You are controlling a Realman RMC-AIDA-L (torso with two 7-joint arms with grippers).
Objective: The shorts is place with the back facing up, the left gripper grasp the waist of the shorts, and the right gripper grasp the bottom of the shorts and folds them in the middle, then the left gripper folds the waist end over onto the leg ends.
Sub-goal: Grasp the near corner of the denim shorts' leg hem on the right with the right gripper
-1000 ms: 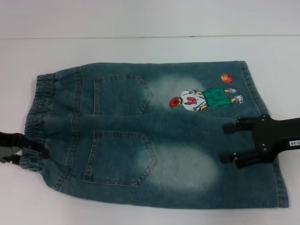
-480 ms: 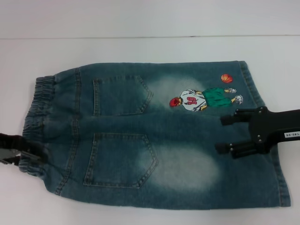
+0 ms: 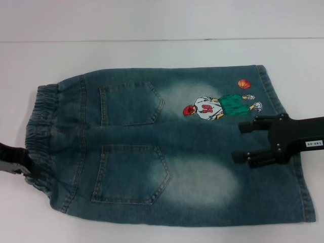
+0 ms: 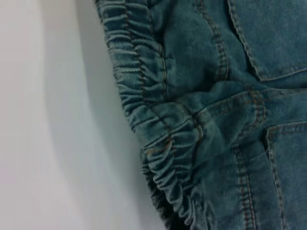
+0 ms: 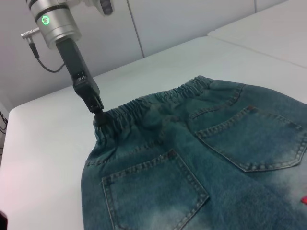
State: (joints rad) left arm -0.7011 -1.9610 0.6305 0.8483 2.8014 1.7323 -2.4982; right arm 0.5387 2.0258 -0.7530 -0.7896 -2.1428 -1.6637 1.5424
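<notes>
While the shorts [image 3: 172, 147] are lying back-up on the white table [image 3: 152, 53], head view: waist [image 3: 38, 131] at 9 o'clock, leg ends [image 3: 296, 167] at 3. Right gripper [image 3: 242, 143] is hovering over them, fingers spread. Left gripper [image 3: 23, 169] is meeting the waist; grip unclear.

Left wrist view: waist [image 4: 148, 115] is bunching.

Right wrist view: left gripper [image 5: 98, 115] is touching the waist [image 5: 158, 103].

The shorts [image 4: 225, 120] are seen close up, lying on a plain white table [image 4: 48, 120]. The waist [image 4: 144, 96], a band of gathered, wrinkled denim, is seen at the edge of the fabric next to the bare table. A raised fold is formed in the denim just behind the band. Tan stitched seams and parts of two pocket edges [image 4: 268, 72] are visible beyond the fold.
</notes>
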